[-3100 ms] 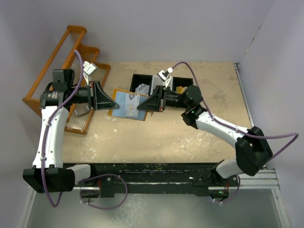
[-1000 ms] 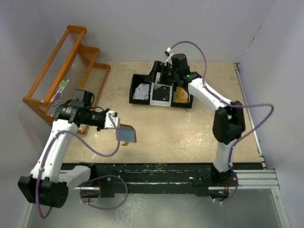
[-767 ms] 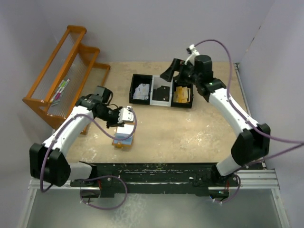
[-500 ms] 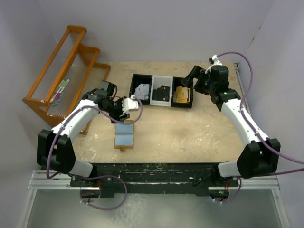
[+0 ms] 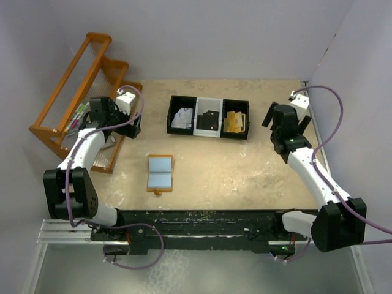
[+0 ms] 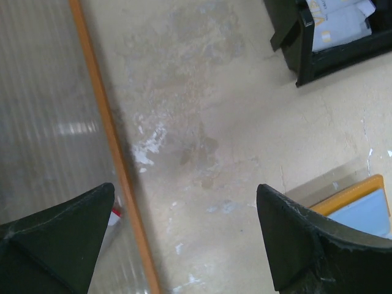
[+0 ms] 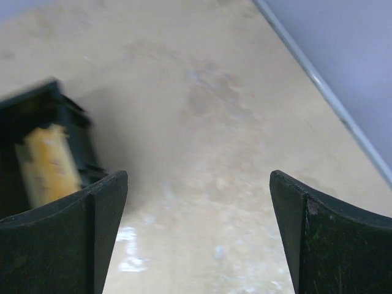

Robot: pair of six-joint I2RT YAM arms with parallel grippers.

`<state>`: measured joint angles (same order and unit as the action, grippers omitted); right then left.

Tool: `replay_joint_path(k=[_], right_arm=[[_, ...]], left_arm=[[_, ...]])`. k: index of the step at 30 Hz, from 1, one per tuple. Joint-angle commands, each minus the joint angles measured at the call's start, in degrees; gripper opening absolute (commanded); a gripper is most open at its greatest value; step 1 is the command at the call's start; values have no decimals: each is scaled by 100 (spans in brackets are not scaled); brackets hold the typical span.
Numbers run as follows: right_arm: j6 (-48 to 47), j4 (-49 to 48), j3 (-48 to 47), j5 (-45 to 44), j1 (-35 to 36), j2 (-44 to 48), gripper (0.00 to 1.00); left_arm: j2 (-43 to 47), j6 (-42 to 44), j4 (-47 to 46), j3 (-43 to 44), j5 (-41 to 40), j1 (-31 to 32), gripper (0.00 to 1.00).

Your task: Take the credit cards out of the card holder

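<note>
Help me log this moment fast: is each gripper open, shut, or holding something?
Left black two-finger gripper: open, holding nothing.
Right black two-finger gripper: open, holding nothing.

We find the card holder (image 5: 160,173) lying open on the table (image 5: 245,165), left of centre and toward the near edge. Behind it, toward the far edge, we see the three-compartment tray (image 5: 208,135), with paper scraps (image 5: 182,116) in its left compartment. The rack (image 5: 115,63) stands along the left edge, reaching the far left corner.
</note>
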<state>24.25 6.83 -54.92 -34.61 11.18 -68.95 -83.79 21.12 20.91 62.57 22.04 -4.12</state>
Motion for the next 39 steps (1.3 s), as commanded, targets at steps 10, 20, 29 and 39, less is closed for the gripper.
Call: replay_joint_path(k=[10, 20, 29, 39], right_arm=[[-764, -1459, 2885, -1496, -15, 2126, 100], [-804, -2022, 3854, -1071, -8, 3230, 100], [-1305, -2797, 4566, -816, -11, 3960, 100], [-1906, -3333, 4761, 172, -2, 3862, 100]], left_arm=[[1934, -1638, -3283, -3166, -339, -1, 99], [2740, -2242, -3543, -3794, -1439, -10, 99], [3993, -2153, -2864, -4169, -1664, -19, 99], [4900, -1911, -3733, -5581, -1286, -12, 99]])
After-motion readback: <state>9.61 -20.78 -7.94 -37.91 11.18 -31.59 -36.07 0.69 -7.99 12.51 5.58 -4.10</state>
